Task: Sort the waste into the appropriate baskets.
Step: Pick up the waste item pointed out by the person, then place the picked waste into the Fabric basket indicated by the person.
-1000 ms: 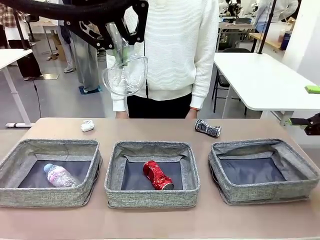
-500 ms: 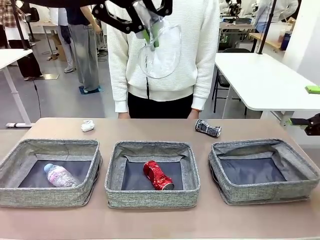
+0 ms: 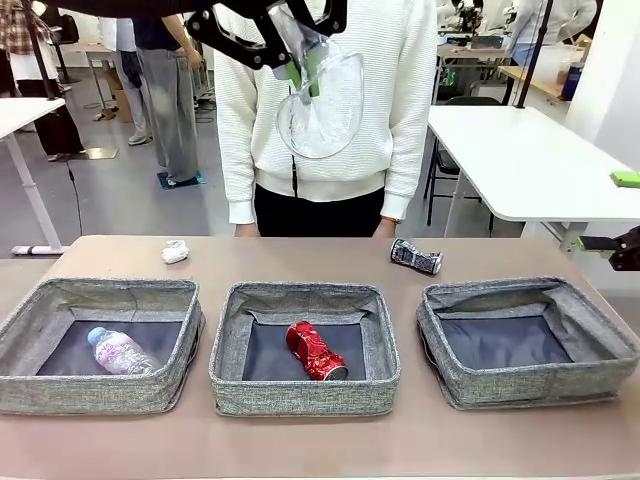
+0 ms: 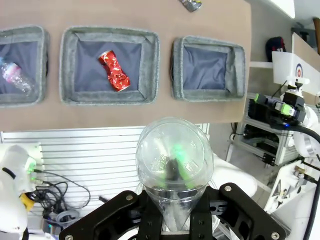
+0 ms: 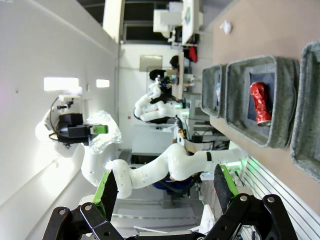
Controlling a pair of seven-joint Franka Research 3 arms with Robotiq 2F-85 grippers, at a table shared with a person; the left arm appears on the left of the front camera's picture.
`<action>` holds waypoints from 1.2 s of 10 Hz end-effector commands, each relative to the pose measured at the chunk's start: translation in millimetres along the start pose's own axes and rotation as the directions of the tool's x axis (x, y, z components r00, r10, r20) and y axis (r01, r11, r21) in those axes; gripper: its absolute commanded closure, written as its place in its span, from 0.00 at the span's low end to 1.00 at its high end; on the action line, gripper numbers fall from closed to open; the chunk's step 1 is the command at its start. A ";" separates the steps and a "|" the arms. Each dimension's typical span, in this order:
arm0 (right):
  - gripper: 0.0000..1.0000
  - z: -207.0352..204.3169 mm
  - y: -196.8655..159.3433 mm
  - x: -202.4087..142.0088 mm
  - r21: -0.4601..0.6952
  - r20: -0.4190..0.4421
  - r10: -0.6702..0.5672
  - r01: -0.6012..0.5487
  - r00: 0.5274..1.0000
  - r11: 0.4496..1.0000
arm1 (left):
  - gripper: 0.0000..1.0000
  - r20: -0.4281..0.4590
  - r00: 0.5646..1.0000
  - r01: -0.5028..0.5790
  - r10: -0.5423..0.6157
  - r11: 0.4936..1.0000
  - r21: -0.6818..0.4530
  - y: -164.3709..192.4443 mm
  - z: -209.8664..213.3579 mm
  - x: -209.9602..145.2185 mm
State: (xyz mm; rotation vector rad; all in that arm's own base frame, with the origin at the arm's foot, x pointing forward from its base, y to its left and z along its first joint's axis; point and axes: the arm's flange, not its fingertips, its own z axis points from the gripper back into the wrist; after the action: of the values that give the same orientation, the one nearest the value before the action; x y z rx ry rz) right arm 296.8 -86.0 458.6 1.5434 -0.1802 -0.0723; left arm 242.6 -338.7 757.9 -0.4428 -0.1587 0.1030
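The left arm's fingers [image 3: 302,72] are pinched almost shut on the wall of the clear plastic cup [image 3: 322,105]. The cup hangs wide end down at the top centre of the front frame, high above the brown worktop [image 3: 300,440] and in front of the person in a white sweater [image 3: 370,100]. That height probably serves to clear the soft basket rims while a bin is chosen.

Plastic seems to belong in the grey woven basket at lower left [image 3: 100,300], where the small clear bottle with pink label [image 3: 120,352] lies. The crushed red can [image 3: 317,350] lies in the middle basket [image 3: 305,395]. The basket at lower right [image 3: 530,385] holds nothing. The crushed dark can [image 3: 415,256] and white paper wad [image 3: 175,251] lie on the worktop beyond the baskets.

The left wrist view adds a green pad seen through the cup's plastic, with the baskets laid out across the upper frame. The right wrist view settles what the front cannot: the right arm's fingers [image 5: 106,192] stand spread wide, with nothing between them.
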 end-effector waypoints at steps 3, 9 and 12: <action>0.00 -0.6 3.2 0.8 0.021 0.006 0.011 -0.011 1.000 1.000 | 0.95 0.009 1.000 0.005 -0.005 1.000 0.014 1.7 1.1 -1.8; 0.00 -0.6 3.2 0.8 0.021 0.006 0.011 -0.011 1.000 1.000 | 0.95 0.009 1.000 0.005 -0.005 1.000 0.014 1.7 1.1 -1.8; 0.00 -0.6 3.2 0.8 0.021 0.006 0.011 -0.011 1.000 1.000 | 0.95 0.009 1.000 0.005 -0.005 1.000 0.014 1.7 1.1 -1.8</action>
State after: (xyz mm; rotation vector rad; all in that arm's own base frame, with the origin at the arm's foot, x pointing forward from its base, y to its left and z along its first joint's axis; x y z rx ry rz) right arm 296.8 -86.0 458.6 1.5434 -0.1802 -0.0723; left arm 242.6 -338.7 757.9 -0.4424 -0.1590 0.1030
